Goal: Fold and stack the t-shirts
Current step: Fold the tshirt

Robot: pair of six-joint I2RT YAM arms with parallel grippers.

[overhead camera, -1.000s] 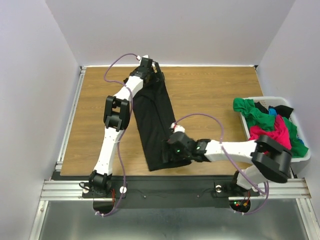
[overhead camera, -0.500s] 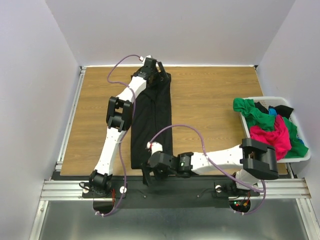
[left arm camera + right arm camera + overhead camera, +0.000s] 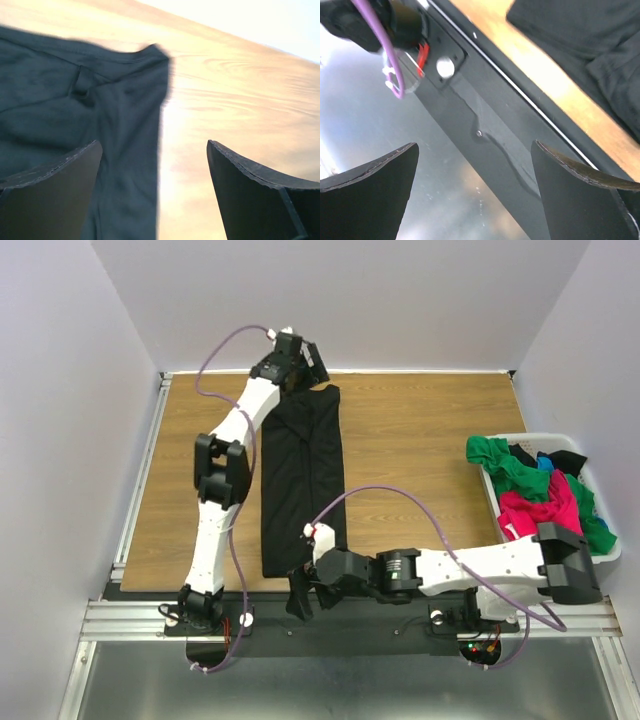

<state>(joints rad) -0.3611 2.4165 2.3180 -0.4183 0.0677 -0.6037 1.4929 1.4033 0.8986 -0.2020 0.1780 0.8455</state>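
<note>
- White plastic basket [image 3: 487,483]: sits at the right edge of the frame in the top view, on the table [image 3: 430,440]. It has straight walls and a rectangular rim.
- Basket contents: a loose heap of crumpled cloth. The green t-shirt [image 3: 505,465] spills over the upper-left rim, and the magenta-pink t-shirt [image 3: 545,505] lies in the middle. The blue t-shirt [image 3: 545,462] and the small black t-shirt [image 3: 567,460] show near the top.
- Large black t-shirt [image 3: 300,480]: lies flat on the table left of centre, well apart from the basket. It is folded into a long narrow strip running from the upper middle down to the bottom edge of the table. The cloth is matt with soft creases.
- Table: wood-grain top, smooth, with a pale frame.
- Left gripper [image 3: 153,144]: fingers spread wide with nothing between them. It hovers over the strip's top end, with cloth at the left of the wrist view and bare wood at the right.
- Right gripper [image 3: 474,145]: fingers apart and empty. It hangs over the black rail [image 3: 485,115] at the table's bottom edge, with the shirt's lower end at the upper right of the wrist view.
</note>
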